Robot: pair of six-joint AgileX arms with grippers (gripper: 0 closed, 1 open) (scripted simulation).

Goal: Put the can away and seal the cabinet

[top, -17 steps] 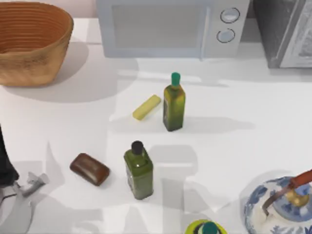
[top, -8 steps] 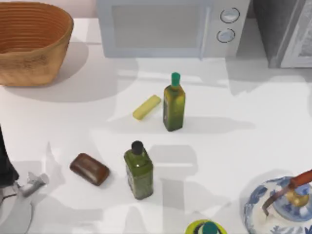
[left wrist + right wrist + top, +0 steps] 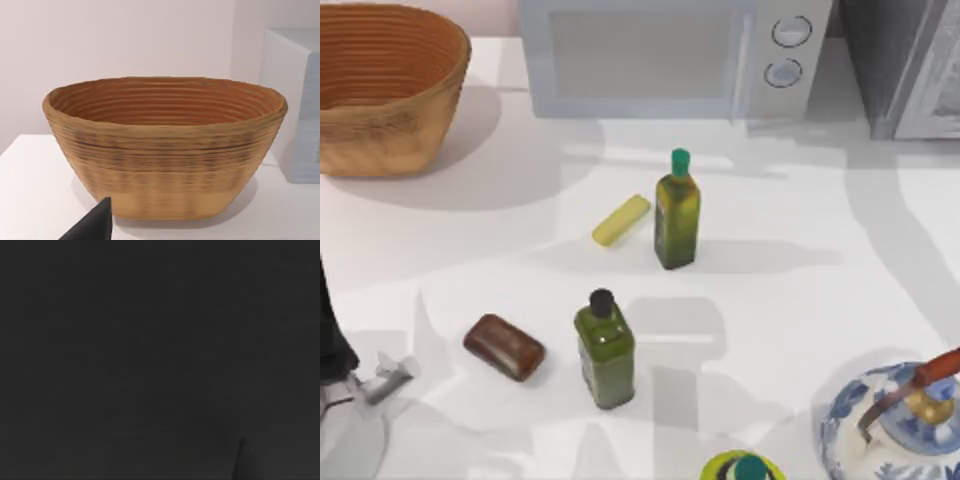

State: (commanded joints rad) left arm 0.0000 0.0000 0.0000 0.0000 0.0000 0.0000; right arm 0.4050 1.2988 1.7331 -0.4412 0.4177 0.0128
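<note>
The white table [image 3: 800, 300] carries a spread of kitchen things. At its far left stands a round woven wicker basket [image 3: 380, 85] in tan and orange; the left wrist view faces this basket [image 3: 165, 145] side-on, with its ribbed inside showing. Along the far edge sits a pale grey microwave oven [image 3: 670, 55] with two round dials, and to its right the corner of a darker grey cabinet [image 3: 905, 65].

Near the middle stands a tall olive-green bottle with a green cap [image 3: 677, 212], upright. Just beside it, on its left, lies a small pale yellow bar [image 3: 621, 220], set at a slant. Nearer the front stands a second olive-green bottle with a black cap [image 3: 604, 350], also upright, well apart from the first. To its left lies a glossy brown oblong block [image 3: 504, 347]. At the front right corner is a blue-and-white patterned teapot [image 3: 900, 425] with a reddish handle, and next to it, at the front edge, a yellow-green round object with a teal top [image 3: 745, 467], cut off by the frame.

The left arm [image 3: 335, 350] is parked at the table's front left corner; a dark fingertip [image 3: 92, 225] shows in its wrist view, but I cannot tell whether those fingers are open or closed. The right wrist view is dark; a faint pointed shape in it is possibly a fingertip, and its state cannot be told either. I cannot tell where the can is.
</note>
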